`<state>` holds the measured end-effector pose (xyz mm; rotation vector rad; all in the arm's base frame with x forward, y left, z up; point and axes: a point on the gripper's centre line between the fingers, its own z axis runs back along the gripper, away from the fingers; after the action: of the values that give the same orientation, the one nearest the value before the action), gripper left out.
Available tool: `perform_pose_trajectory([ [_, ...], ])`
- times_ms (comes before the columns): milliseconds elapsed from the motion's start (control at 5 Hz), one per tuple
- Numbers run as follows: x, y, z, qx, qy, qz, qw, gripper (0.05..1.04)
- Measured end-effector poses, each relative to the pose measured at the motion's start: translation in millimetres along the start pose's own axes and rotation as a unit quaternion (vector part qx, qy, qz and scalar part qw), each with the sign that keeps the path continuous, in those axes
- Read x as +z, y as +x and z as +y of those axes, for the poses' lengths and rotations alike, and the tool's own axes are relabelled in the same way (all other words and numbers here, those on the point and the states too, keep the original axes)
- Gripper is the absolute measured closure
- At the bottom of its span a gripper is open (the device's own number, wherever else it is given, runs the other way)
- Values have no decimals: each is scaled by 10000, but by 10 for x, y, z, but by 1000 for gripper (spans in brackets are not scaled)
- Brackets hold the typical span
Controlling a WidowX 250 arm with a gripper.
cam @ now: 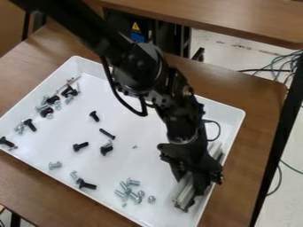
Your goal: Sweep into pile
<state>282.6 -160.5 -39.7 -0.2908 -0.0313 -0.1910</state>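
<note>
Several silver screws (pixel 135 196): loosely clustered near the white tray's (pixel 136 164) near corner
Metal bar (pixel 185 191): slanting beside the tray's right wall
Jaws (pixel 192 189): clenched on the bar, pointing down
Black screws (pixel 82 146): scattered mid-tray, a few silver among them
Mixed screws (pixel 70 91): strewn along the left wall
Desk (pixel 260 119): beneath the tray

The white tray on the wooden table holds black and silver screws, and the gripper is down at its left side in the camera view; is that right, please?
Not quite: the camera view shows the gripper down at the right side of the white tray, with black screws and silver screws in it.
</note>
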Motion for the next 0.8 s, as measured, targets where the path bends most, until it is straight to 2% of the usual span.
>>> perform_pose_trajectory([
  [200,-16,40,141,159,-36,-36,9999,719],
  [400,43,52,496,586,21,22,9983,721],
  [600,128,67,865,616,523,325,9962,721],
  [800,278,65,1336,615,853,555,9929,721],
])
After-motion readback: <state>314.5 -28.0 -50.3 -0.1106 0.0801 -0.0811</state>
